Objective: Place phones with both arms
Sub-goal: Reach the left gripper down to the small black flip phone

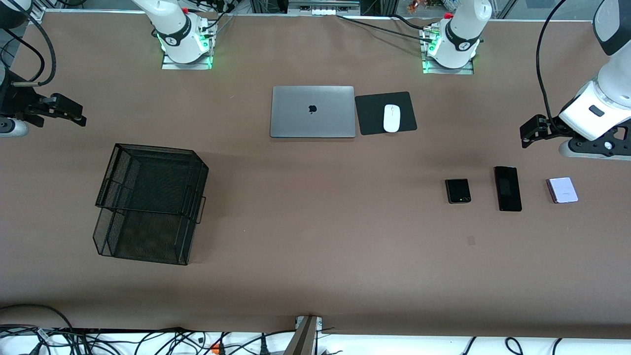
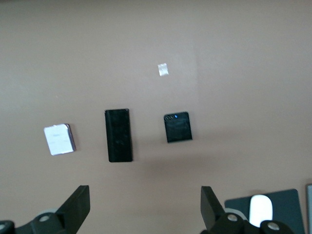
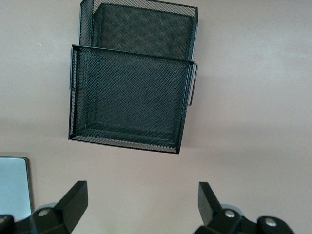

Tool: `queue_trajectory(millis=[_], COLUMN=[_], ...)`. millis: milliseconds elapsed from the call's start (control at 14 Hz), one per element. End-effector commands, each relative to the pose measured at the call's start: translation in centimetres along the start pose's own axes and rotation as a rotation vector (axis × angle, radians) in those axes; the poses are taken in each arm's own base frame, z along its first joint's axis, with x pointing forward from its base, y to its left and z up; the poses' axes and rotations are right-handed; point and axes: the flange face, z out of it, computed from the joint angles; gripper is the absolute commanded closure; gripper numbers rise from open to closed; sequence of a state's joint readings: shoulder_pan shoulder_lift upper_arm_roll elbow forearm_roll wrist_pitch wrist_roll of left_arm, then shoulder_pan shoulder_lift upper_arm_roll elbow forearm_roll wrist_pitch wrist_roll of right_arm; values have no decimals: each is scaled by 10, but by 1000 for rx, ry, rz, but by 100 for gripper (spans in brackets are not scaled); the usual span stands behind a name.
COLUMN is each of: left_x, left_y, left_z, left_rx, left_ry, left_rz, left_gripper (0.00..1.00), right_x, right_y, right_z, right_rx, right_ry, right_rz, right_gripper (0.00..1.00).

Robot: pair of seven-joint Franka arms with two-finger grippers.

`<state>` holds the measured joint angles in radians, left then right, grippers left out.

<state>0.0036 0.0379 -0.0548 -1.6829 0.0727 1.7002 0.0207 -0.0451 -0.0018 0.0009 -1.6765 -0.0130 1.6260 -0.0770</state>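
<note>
Nearest the front camera sits the mesh tray (image 1: 148, 204), a two-tier black thing toward the right arm's end of the table (image 1: 315, 266). Three phones lie in a row at the left arm's end: black phone (image 1: 458, 191), slim slab (image 1: 508, 188), then lavender phone (image 1: 562, 190), each apart from the next. Farther up are the laptop (image 1: 312, 112) and a mouse (image 1: 391, 118) on its pad (image 1: 385, 113). Left claw (image 1: 530, 132) hangs over bare table above the phones; right claw (image 1: 69, 112) hangs above the tray's end. Left wrist view: fingers (image 2: 75, 207) spread wide, all three phones flat on the table. Right wrist view: claw (image 3: 141, 200) spread too, tray below it.
</note>
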Motion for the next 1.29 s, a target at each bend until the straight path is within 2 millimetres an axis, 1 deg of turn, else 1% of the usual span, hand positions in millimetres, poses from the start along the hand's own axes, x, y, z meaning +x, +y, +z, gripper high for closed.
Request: queue_trajectory(millis=[0,72,215,287,358,502,645,788,1003,1146,1218], left_x=[0,0,3,7,15,33,43,41,20,9,7], left_y=[1,3,7,10,13,20,24,29,37,41,42], left_z=[7,22,58,76,97,142,192,242,313,344,355], left_rx=[-40,-43,-49,-50,-57,-59,-58,-66,-74,-79,-82], left_ry=[-69,-128,-241,-269,-287,-258,-210,-138,-62,-26,-17], left_rz=[-3,6,17,14,12,-25,-74,-78,-107,-118,-117], left_gripper=[0,0,0,0,0,0,0,0,0,0,0], right_x=[-4,-4,-5,-4,-5,-5,-4,-4,-5,-4,-4], right_y=[-1,-1,-1,-1,-1,-1,-1,-1,-1,-1,-1], right_z=[-5,-4,-5,-3,-5,-5,-4,-5,-5,-5,-5], right_rx=[14,14,14,14,16,16,14,16,14,14,14], right_ry=[10,8,8,5,9,9,8,10,8,10,10], right_rz=[-9,-11,-11,-11,-11,-11,-11,-11,-11,-11,-11], right_gripper=[0,0,0,0,0,0,0,0,0,0,0])
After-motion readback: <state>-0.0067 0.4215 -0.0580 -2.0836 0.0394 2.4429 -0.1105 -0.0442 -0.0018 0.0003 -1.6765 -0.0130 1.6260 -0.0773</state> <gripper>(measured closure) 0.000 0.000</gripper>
